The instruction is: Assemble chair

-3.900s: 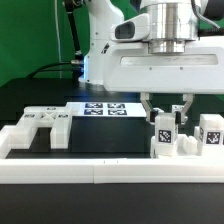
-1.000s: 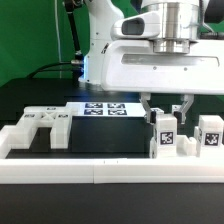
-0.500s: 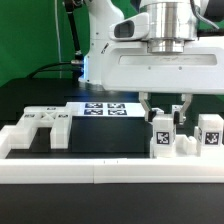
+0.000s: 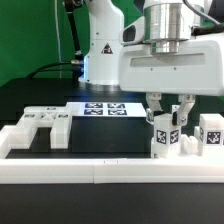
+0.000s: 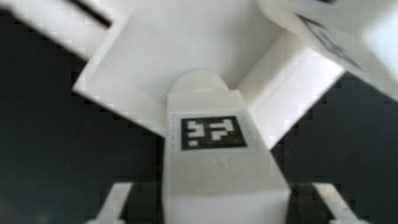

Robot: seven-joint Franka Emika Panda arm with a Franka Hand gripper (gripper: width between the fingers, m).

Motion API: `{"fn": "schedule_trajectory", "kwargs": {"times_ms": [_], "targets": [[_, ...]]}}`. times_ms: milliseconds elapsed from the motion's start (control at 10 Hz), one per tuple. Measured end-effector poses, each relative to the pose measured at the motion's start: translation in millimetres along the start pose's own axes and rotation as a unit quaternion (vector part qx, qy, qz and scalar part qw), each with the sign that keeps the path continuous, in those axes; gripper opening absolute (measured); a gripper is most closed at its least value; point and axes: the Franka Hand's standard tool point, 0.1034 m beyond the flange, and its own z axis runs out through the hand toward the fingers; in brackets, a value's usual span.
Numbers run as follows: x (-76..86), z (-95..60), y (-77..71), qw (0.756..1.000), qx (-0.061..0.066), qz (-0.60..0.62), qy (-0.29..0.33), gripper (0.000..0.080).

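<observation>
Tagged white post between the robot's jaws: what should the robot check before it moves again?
1. Jaws sit on either side of the tagged post: ok.
2. Jaws really pinching the post: ok.
3. Post standing upright: ok.
4. Other tagged block on the exterior view's right is apart from the jaws: ok.
5. Slotted panel lies off on the exterior view's left, out of the way: ok.
</observation>
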Motion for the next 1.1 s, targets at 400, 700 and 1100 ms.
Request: {"fn": "schedule_trajectory", "kwargs": {"times_ms": [400,700,1100], "targets": [[-1.0,-1.3,-0.1,0.995,-0.002,0.097,0.004,0.0294],[-1.1,-0.8,0.4,0.998,-0.004,0.067,0.003,0.048],[-0.9,-2.4,-1.3,0.992,-0.009,-0.124,-0.003,0.0639]]}}
